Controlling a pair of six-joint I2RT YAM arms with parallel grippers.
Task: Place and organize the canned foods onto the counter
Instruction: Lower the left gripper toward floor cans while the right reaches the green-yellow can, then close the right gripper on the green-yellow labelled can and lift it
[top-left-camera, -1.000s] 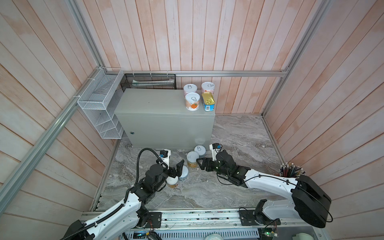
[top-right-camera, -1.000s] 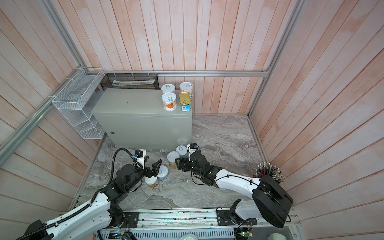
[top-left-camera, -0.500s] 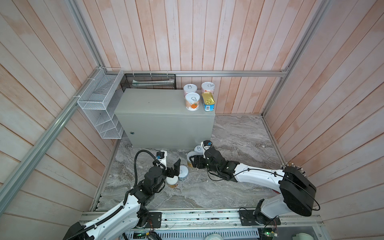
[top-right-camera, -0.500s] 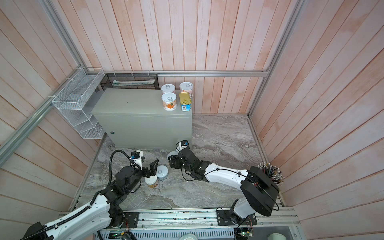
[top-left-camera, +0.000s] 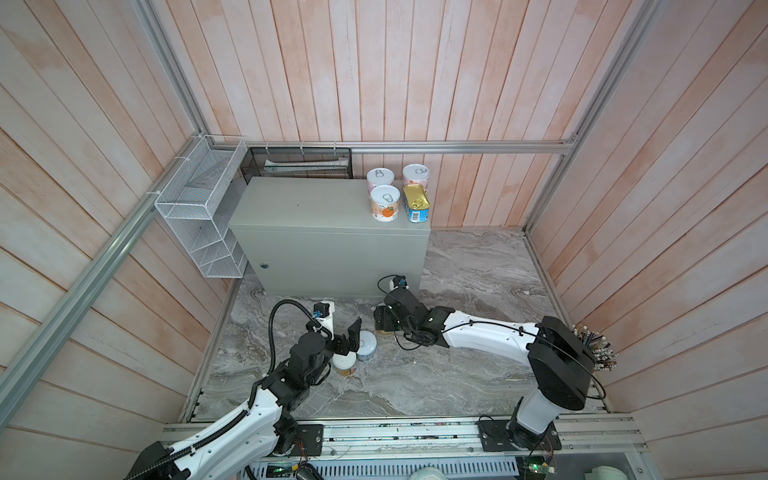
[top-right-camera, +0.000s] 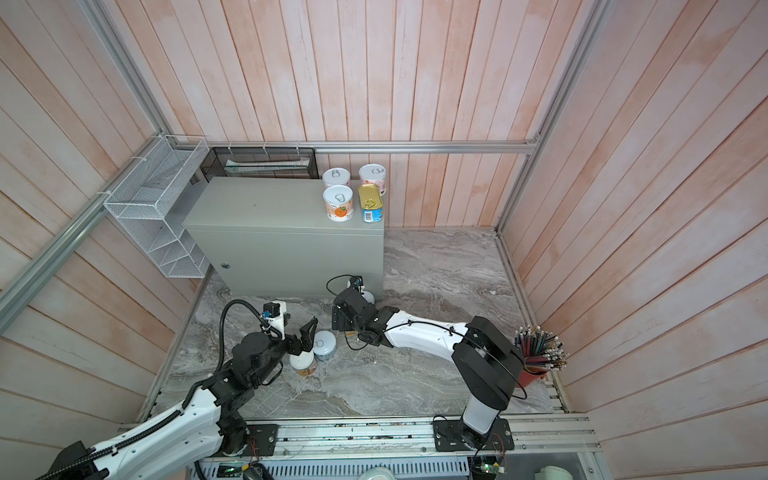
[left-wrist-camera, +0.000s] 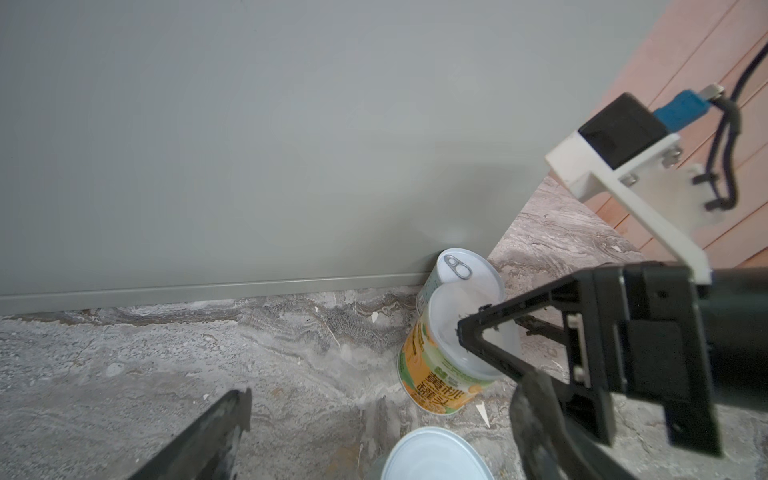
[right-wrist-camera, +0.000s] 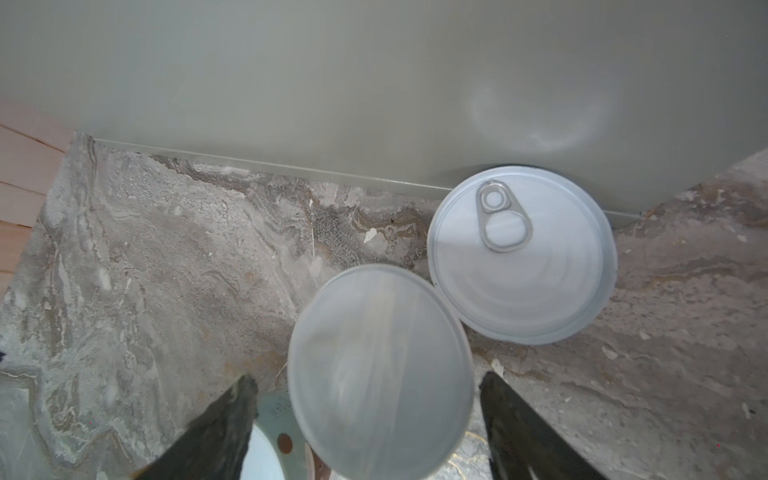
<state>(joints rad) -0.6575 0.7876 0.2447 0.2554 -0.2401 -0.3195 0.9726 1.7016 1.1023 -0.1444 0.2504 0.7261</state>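
The counter (top-left-camera: 316, 208) is a grey metal box; three round cans (top-left-camera: 385, 203) and a gold-topped blue tin (top-left-camera: 417, 203) stand at its right end. On the marble floor in front, my right gripper (top-left-camera: 384, 322) is open astride a plain-lidded, orange-labelled can (right-wrist-camera: 380, 370), with a gap at each finger. A pull-tab can (right-wrist-camera: 521, 257) stands against the box just beyond it. My left gripper (top-left-camera: 347, 347) is open over another pale-lidded can (left-wrist-camera: 436, 455). A pale blue can (top-left-camera: 367, 343) sits right beside its finger.
A white wire basket (top-left-camera: 199, 216) hangs left of the counter, and a black mesh tray (top-left-camera: 299, 164) sits behind it. A red cup of pencils (top-right-camera: 536, 361) stands at the floor's right edge. Wooden walls close in on three sides.
My right gripper has swung left along the counter's front and now straddles the orange-labelled can, its jaws slightly wider. The left arm has hardly moved.
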